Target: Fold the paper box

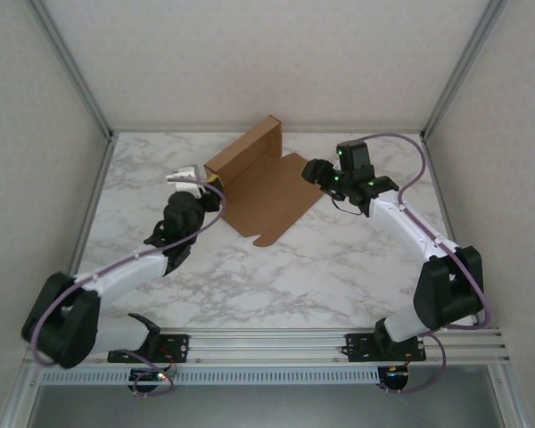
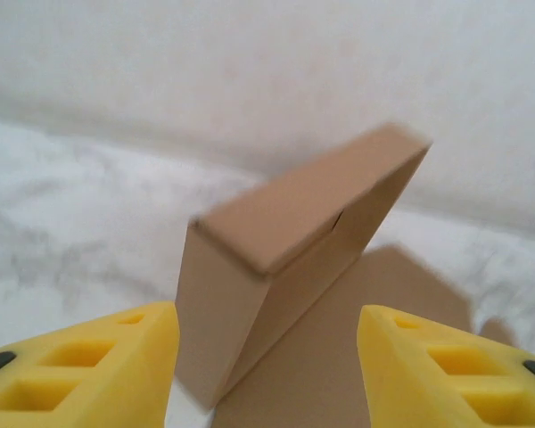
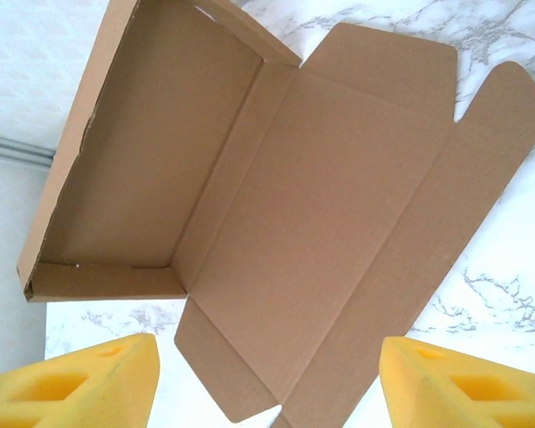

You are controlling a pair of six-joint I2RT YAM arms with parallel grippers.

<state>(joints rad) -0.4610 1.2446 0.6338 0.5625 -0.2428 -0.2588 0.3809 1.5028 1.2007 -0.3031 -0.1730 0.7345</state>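
Left wrist view: paper box [image 2: 285,241] blurred, far top corner smeared, base lost below the bottom edge. Fingers [image 2: 98,370] of left gripper [image 2: 267,370] cropped at the bottom edge.

Right wrist view: box's upper panel cut by the top edge. Fingers [image 3: 80,383] of right gripper [image 3: 267,383] cropped below.

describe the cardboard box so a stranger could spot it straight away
Look at the white marble-patterned table, towards its far edge by the back wall. There, between the left arm and right arm, sits the plain brown cardboard box. It is the only brown thing: a shallow tray tipped up on edge, its lid panel with rounded tabs lying flat open.
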